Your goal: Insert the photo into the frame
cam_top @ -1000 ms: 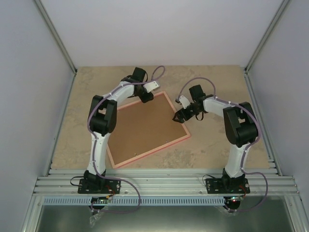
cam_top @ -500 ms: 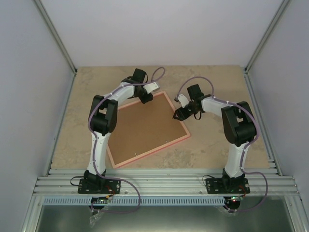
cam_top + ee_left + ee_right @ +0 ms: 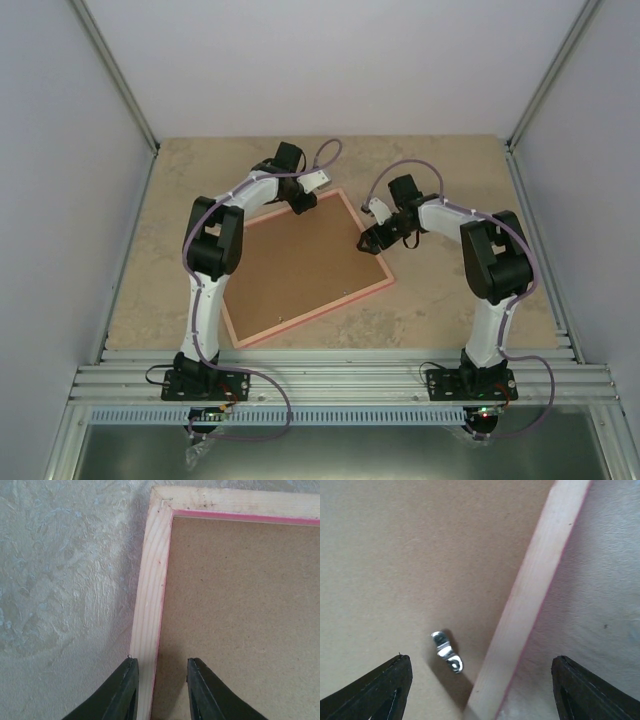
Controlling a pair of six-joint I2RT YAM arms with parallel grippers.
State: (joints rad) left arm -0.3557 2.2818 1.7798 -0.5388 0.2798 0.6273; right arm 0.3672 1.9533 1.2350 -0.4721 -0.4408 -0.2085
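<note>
The pink frame [image 3: 313, 314] lies flat on the table, back side up, with a plain brown backing board [image 3: 300, 265] filling it. The photo is hidden. My left gripper [image 3: 300, 203] is at the frame's far corner. In the left wrist view it [image 3: 160, 667] is slightly open, with its fingers on either side of the pale wooden rail [image 3: 150, 590]. My right gripper [image 3: 368, 238] is over the frame's right rail. In the right wrist view it [image 3: 481, 662] is wide open, spanning the rail [image 3: 535, 590] and a small metal tab [image 3: 446, 651] on the board [image 3: 420, 555].
The beige stone-patterned table [image 3: 450, 300] is walled by grey panels at the left, right and back. An aluminium rail runs along the near edge by the arm bases.
My right gripper has shifted slightly toward the far end of the frame's right rail. The left arm and the frame have not visibly moved.
</note>
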